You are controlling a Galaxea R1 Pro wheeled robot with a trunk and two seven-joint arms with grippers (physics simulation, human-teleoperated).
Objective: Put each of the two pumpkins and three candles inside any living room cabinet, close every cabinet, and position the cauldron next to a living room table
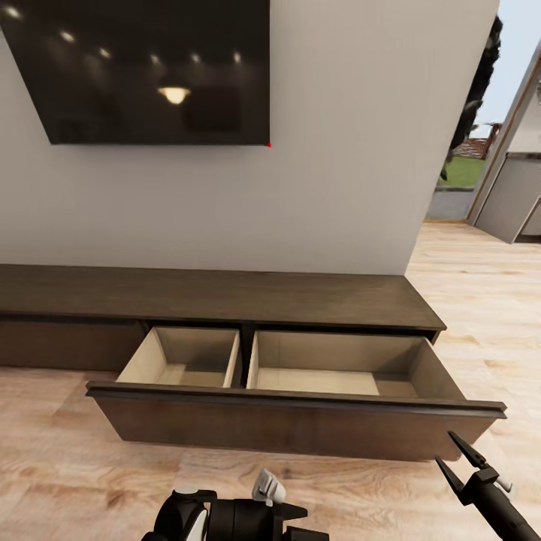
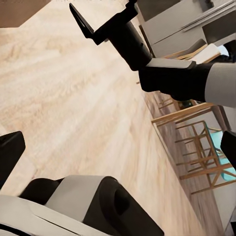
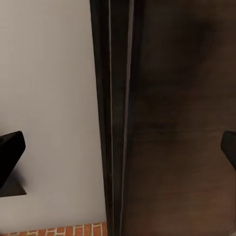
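The cabinet (image 1: 218, 294) is a long, low dark brown unit against the white wall. Its wide drawer (image 1: 300, 424) is pulled out, showing two pale wood compartments. Nothing shows inside them, though the drawer front hides their near floor. My right gripper (image 1: 448, 452) hovers open just off the drawer's right front corner. In the right wrist view its fingers (image 3: 11, 152) frame the dark cabinet wood (image 3: 177, 123), with nothing between them. My left gripper (image 2: 118, 147) is open over bare plank floor, and that arm (image 1: 225, 518) sits low in front of me. Pumpkins, candles, cauldron and table are out of view.
A black wall TV (image 1: 150, 68) hangs above the cabinet. Light wood plank floor (image 1: 488, 300) runs right towards a doorway with a grey counter (image 1: 518, 195). The left wrist view takes in wooden chairs (image 2: 196, 147) and the right arm (image 2: 147, 54). A strip of red brick (image 3: 64, 230) borders the wall.
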